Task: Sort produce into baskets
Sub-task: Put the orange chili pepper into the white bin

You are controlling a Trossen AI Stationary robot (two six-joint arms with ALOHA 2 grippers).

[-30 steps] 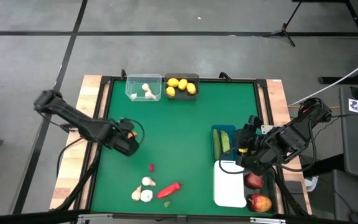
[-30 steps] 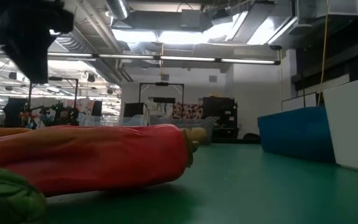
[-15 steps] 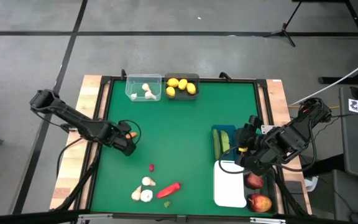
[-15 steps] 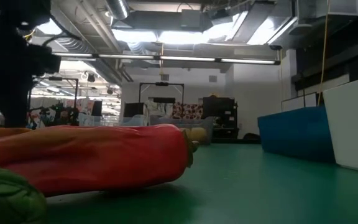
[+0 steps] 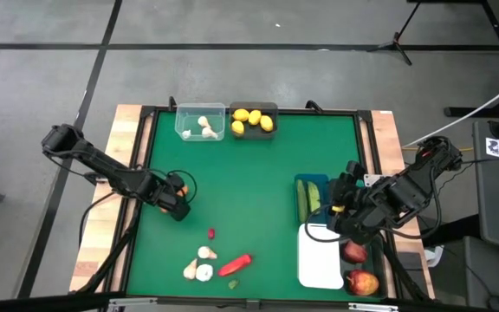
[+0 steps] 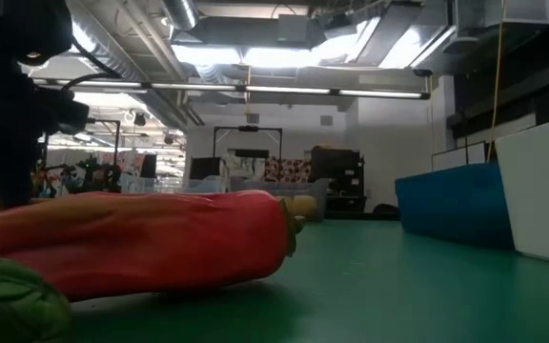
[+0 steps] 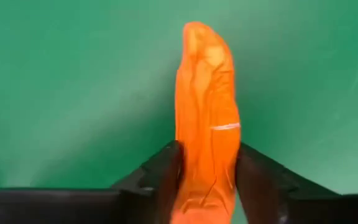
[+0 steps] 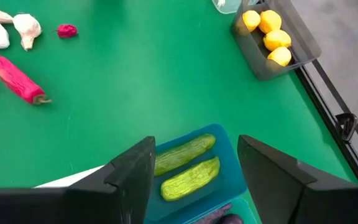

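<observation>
The left gripper (image 7: 207, 186) sits low over the left part of the green counter (image 5: 258, 182), its jaws pressed against both sides of the carrot (image 7: 207, 118) near the thick end. In the left wrist view the two dark fingers (image 7: 160, 180) touch the orange skin on either flank, with the tapered tip pointing away from the wrist. In the high view only a spot of orange shows at the gripper (image 5: 176, 192).

The carrot looks like a small, light, fairly stiff piece with a smooth, slightly waxy skin and shallow creases. I judge it slippery along its length: because it narrows toward the tip, a pinch on the taper would tend to squeeze it out forward. The thick end, where the jaws now stand, is the better hold, across the width and square to the long axis. It should not crush under a firm pinch.

The right gripper (image 8: 194, 180) waits over the blue basket (image 8: 229, 180) with the cucumbers (image 8: 185, 152) at the counter's right side, jaws apart and empty.

Elsewhere, the lemons (image 5: 252, 120) fill the dark basket and garlic (image 5: 204, 126) lies in the clear one. Still loose near the front edge are more garlic (image 5: 203, 264), a red pepper (image 5: 235, 263) and a small red piece (image 5: 211, 232).
</observation>
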